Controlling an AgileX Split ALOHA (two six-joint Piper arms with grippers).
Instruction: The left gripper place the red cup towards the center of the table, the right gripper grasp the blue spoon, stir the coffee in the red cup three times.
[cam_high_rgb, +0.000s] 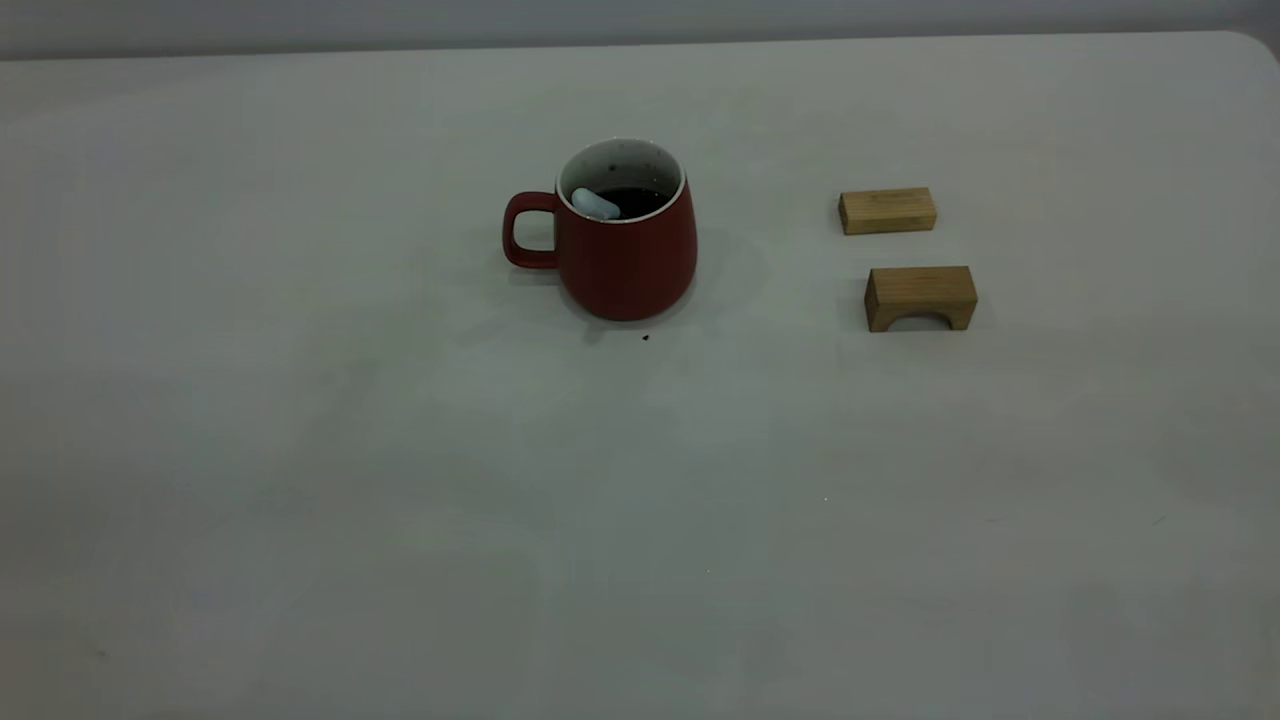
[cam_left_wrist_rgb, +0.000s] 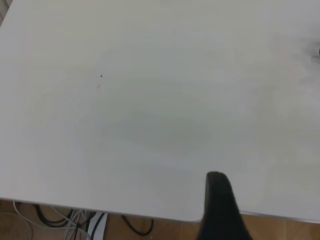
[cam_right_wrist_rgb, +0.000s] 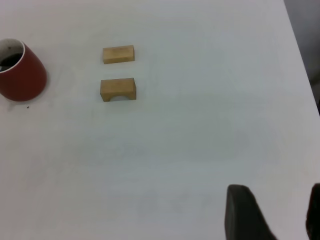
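Note:
The red cup (cam_high_rgb: 625, 250) stands upright near the middle of the table (cam_high_rgb: 400, 480), its handle pointing left. Dark coffee (cam_high_rgb: 638, 199) fills it. The blue spoon (cam_high_rgb: 596, 204) leans inside against the rim, with only its pale handle showing. No arm appears in the exterior view. My right gripper (cam_right_wrist_rgb: 277, 200) is half open over bare table, far from the cup (cam_right_wrist_rgb: 22, 77). In the left wrist view my left gripper (cam_left_wrist_rgb: 272, 210) hangs at the table's near edge; a single dark finger (cam_left_wrist_rgb: 220, 200) shows with nothing beside it, and it holds nothing.
Two tan wooden blocks lie right of the cup: a flat one (cam_high_rgb: 887, 211) and an arched one (cam_high_rgb: 920, 297). A small dark speck (cam_high_rgb: 645, 338) sits on the table just in front of the cup. Cables (cam_left_wrist_rgb: 65, 220) hang below the table's edge.

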